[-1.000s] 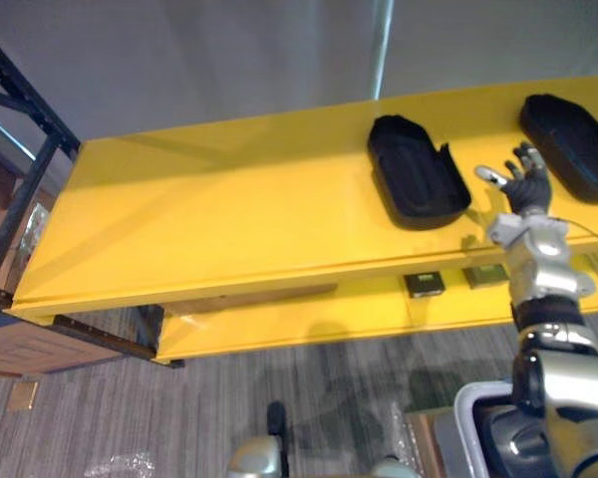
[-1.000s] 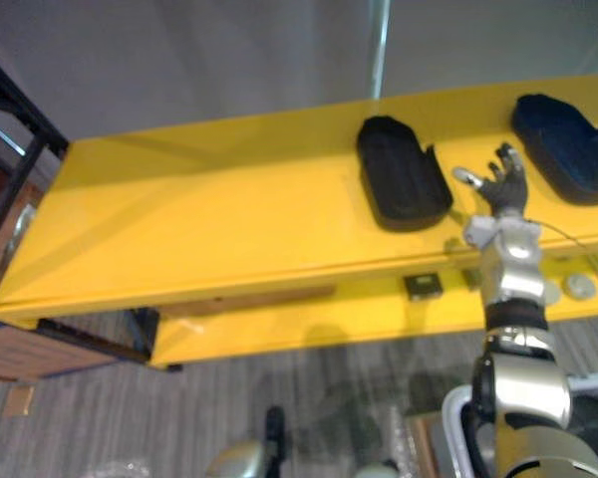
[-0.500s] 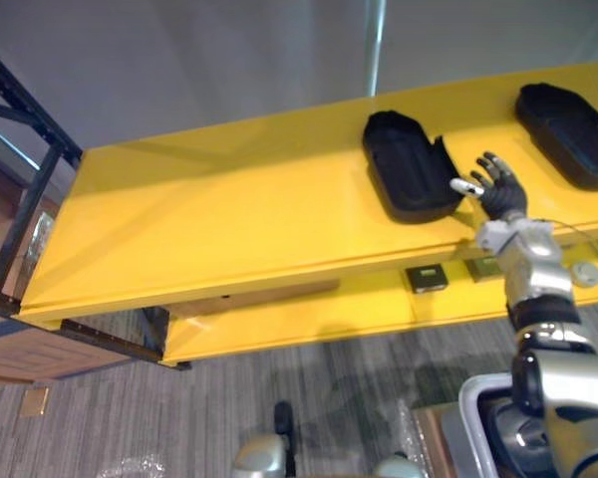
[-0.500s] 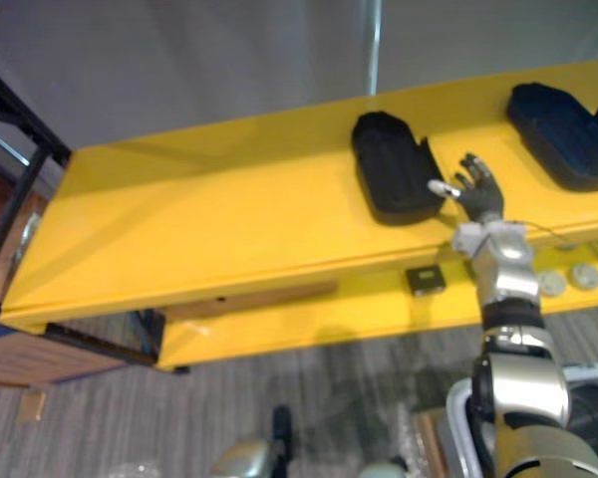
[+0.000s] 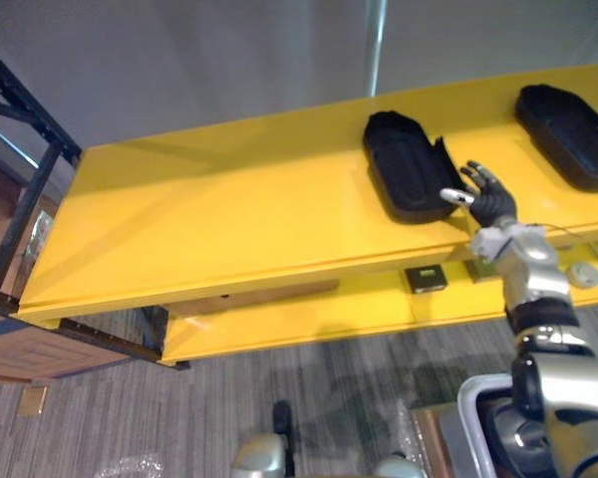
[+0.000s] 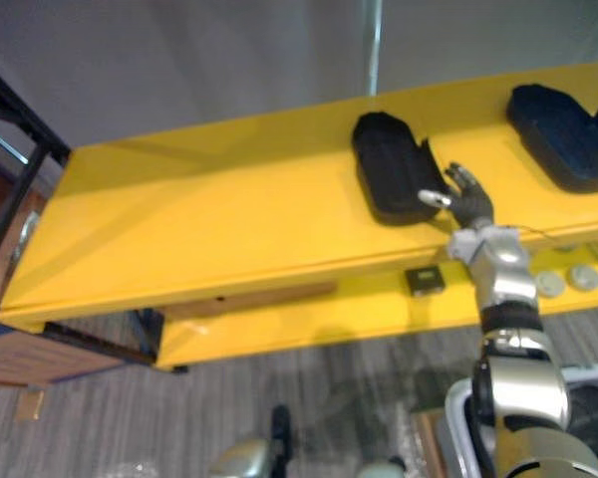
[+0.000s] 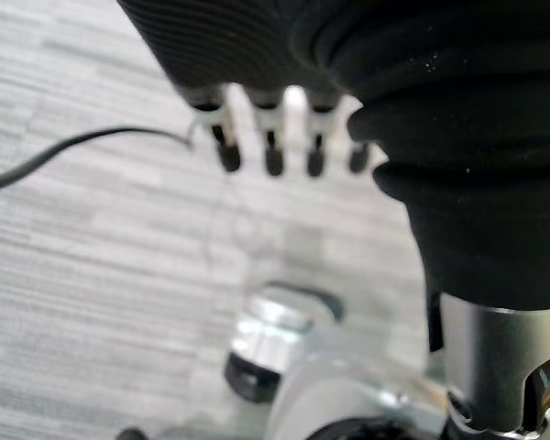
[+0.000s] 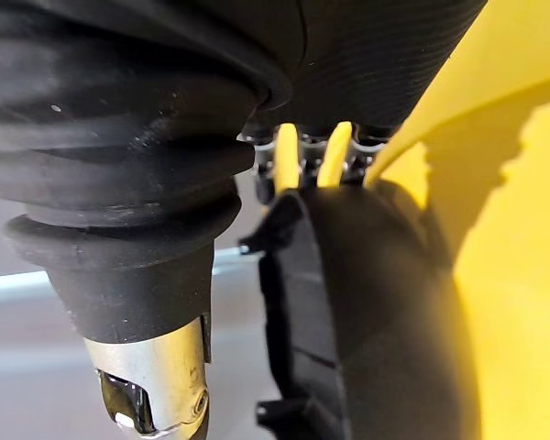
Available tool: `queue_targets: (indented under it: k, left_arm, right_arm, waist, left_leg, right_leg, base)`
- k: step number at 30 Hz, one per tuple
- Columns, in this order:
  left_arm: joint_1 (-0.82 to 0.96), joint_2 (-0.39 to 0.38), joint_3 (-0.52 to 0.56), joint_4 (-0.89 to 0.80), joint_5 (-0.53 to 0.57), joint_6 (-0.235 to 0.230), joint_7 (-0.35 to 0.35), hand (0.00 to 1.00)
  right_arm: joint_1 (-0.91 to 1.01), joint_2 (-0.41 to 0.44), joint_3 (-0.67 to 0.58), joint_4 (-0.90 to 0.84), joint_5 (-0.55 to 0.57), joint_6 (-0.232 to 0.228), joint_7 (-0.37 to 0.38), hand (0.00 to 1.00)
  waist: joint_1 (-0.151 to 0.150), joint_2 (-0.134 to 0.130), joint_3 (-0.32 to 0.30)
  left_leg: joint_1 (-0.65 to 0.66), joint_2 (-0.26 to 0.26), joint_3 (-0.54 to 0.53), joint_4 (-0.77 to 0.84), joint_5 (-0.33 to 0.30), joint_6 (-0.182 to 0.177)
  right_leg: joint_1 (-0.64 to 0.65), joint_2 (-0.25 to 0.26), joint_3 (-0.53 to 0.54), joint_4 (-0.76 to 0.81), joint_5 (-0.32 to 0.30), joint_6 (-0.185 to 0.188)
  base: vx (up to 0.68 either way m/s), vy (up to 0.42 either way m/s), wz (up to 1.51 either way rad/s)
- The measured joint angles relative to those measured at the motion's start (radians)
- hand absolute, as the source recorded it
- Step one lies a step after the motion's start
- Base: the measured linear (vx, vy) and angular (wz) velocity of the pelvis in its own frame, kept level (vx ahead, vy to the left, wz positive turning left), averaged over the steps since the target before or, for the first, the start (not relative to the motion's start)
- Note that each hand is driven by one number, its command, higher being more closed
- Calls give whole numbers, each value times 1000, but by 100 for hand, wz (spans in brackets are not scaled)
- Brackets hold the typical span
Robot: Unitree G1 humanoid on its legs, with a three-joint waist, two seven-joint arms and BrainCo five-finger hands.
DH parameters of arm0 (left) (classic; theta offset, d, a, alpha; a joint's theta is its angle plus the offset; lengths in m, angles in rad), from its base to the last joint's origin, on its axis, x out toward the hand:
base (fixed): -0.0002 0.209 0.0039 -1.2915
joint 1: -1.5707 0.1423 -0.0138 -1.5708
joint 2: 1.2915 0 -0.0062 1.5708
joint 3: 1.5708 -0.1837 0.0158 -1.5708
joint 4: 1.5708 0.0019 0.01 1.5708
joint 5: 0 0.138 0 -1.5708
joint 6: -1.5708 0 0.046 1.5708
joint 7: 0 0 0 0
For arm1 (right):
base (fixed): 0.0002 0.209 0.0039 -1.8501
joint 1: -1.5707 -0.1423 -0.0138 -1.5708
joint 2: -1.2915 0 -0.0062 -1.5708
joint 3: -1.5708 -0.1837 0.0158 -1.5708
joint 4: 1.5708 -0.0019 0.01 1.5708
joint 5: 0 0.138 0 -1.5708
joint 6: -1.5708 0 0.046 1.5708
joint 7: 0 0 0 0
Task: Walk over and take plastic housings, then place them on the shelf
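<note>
Top board: broad glossy yellow shelf board [image 5: 229, 219], running across the view and carrying both task pieces.
Nearer piece: black oblong plastic housing [image 5: 407, 167] with a raised rim and a notched right side, lying flat, hollow side up, toward the right part of the board.
Second piece: another black plastic housing [image 5: 566, 134] of the same shape, flat on the same board, farther right and well apart from the first.
Right hand [image 5: 488, 204]: raised to the front of the board at the near right corner of the nearer housing; fingers loosely spread, not curled round anything, nothing held.
Thumb: stretched toward the housing's near end, tip at its rim; touching or just beside, cannot tell which.
Right wrist view: dark rim of the same housing [image 8: 348, 302] close past the fingertips, yellow board beside it.
Left hand [image 7: 271, 147]: hanging low over the floor, fingers straight and relaxed in a row, empty.
Lower board: second yellow shelf level [image 5: 319, 319] under the top one, with a small dark square part [image 5: 426, 278] and a small round grey disc [image 5: 582, 273] lying on it.
Left side: black metal rack frame [image 5: 25, 189] beside the end of the yellow boards.
Floor: grey striped carpet [image 5: 179, 408].
Behind: plain grey wall [image 5: 229, 60].
</note>
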Motion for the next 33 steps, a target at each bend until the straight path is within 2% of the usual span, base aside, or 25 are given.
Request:
queue_targets:
  k: [17, 33]
  left_arm:
    - [-5, 3, 0, 0, 1, 10, 1, 0]
    - [-5, 4, 0, 0, 5, 10, 1, 0]
  right_arm:
    - [43, 4, 18, -34, 8, 1, 16, 0]
    - [48, 5, 22, -35, 2, 12, 53, 0]
  waist:
    - [3, -23, -9]
    - [3, -32, -14]
  left_leg:
    - [0, 3, 1, 0, 0, 0]
    - [-1, 3, 1, 0, 0, -1]
  right_leg:
    - [-1, 1, 1, 0, 0, 0]
    - [-1, 2, 1, 0, 0, 0]
  base:
    - [0, 0, 0]
    - [0, 0, 0]
